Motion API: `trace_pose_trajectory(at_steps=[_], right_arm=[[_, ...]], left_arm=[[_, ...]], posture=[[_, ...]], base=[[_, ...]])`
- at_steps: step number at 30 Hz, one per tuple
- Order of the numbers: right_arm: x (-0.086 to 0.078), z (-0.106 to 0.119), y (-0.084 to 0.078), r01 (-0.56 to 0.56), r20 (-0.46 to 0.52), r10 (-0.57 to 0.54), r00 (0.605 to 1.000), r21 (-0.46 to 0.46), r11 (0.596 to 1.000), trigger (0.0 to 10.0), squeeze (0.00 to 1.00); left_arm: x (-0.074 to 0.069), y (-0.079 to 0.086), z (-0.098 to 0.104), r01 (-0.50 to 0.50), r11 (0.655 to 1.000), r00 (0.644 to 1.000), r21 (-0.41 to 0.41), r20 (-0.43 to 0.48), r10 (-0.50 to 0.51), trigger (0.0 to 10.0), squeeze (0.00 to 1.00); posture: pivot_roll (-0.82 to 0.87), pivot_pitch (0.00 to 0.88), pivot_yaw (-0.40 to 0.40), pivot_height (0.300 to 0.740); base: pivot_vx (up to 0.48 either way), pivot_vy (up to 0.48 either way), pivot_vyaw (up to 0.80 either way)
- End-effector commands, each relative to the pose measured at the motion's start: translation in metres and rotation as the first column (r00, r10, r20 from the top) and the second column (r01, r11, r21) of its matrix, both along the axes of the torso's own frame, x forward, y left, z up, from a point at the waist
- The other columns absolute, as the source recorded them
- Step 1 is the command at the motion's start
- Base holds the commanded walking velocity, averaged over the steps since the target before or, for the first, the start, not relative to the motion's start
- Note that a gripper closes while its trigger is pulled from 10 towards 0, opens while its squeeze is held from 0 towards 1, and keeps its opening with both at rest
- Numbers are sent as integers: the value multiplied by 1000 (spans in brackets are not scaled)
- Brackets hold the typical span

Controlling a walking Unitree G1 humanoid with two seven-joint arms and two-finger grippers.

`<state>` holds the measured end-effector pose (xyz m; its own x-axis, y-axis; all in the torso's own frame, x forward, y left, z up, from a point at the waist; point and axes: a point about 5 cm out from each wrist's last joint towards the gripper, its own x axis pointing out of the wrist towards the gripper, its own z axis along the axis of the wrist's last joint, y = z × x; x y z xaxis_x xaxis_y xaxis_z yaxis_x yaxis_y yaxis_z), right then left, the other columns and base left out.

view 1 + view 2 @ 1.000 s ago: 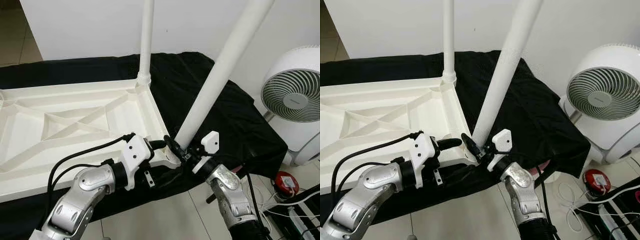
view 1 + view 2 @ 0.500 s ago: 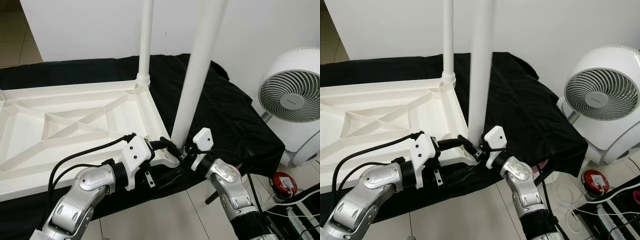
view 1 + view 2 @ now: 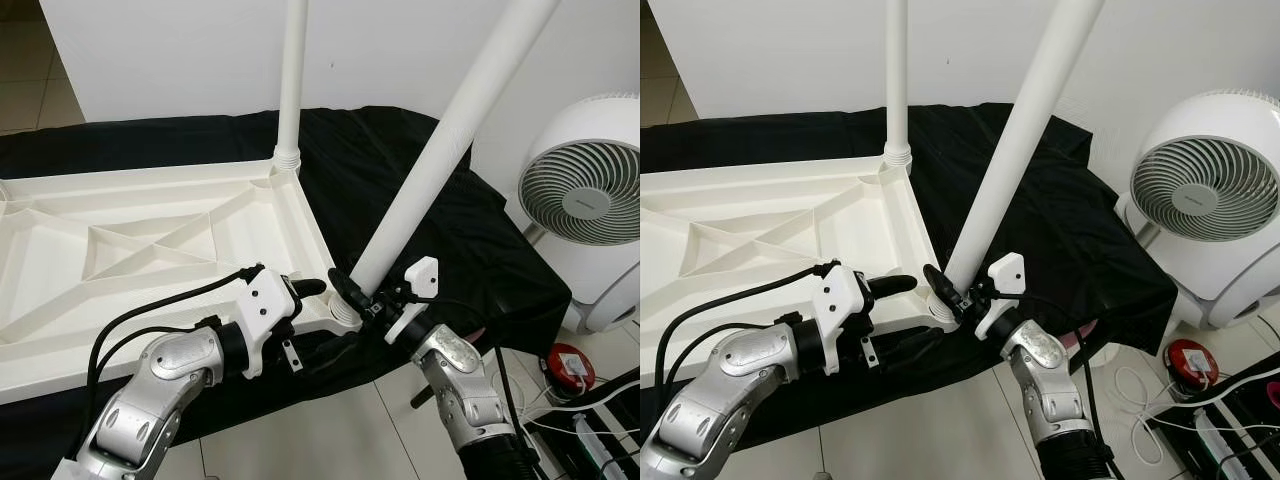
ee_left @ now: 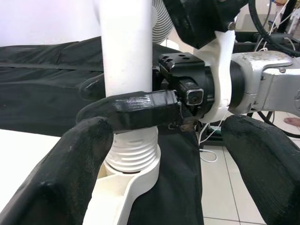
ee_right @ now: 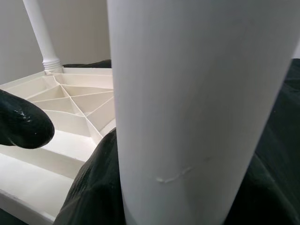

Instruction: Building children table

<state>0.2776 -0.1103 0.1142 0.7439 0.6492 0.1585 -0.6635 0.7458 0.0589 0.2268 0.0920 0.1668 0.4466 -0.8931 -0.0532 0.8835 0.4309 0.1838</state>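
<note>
The white table top (image 3: pixel 150 240) lies upside down on a black cloth (image 3: pixel 450 240). One white leg (image 3: pixel 292 80) stands upright in the far right corner. A second white leg (image 3: pixel 440 170) leans to the right, its threaded end (image 4: pixel 133 152) at the near right corner socket (image 4: pixel 122 187). My right gripper (image 3: pixel 360 292) is shut on this leg just above the thread. My left gripper (image 3: pixel 330 318) is open at the same corner, one finger over the table top and one out in front of its near edge, not touching the leg.
A white fan (image 3: pixel 585 190) stands on the floor to the right. Cables and a small red object (image 3: pixel 572 365) lie on the tiles below it. A white wall runs close behind the cloth-covered surface.
The held leg stood nearly upright half a second ago and now leans right again, as it did one second ago. My left arm has drawn back slightly to the left.
</note>
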Motion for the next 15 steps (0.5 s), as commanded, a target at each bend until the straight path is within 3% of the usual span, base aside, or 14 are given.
trace_pose_trajectory(at_steps=[1, 6, 9, 15], right_arm=[[-10, -39, -7, 22, -182, -32, 983, -55, 998, 10000, 0], [-5, -35, -3, -3, -167, -19, 986, -127, 992, 10000, 0], [1, -36, -2, -36, -211, -6, 977, -196, 980, 10000, 0], [4, -31, -7, -31, -181, -1, 983, -179, 983, 10000, 0]], left_arm=[[2, 1, 0, -28, 1000, 1000, -3, 11, 28, 10000, 0], [4, 3, 0, -29, 1000, 1000, 4, 9, 29, 10000, 0], [5, 4, -1, -30, 1000, 1000, 9, 10, 30, 10000, 0], [7, 6, 0, -39, 999, 999, 9, 14, 39, 10000, 0]], posture=[[3, 46, -79, 740], [2, 47, -75, 740], [2, 47, -73, 740], [6, 48, -76, 740]], base=[[0, 0, 0], [0, 0, 0], [0, 0, 0], [0, 0, 0]])
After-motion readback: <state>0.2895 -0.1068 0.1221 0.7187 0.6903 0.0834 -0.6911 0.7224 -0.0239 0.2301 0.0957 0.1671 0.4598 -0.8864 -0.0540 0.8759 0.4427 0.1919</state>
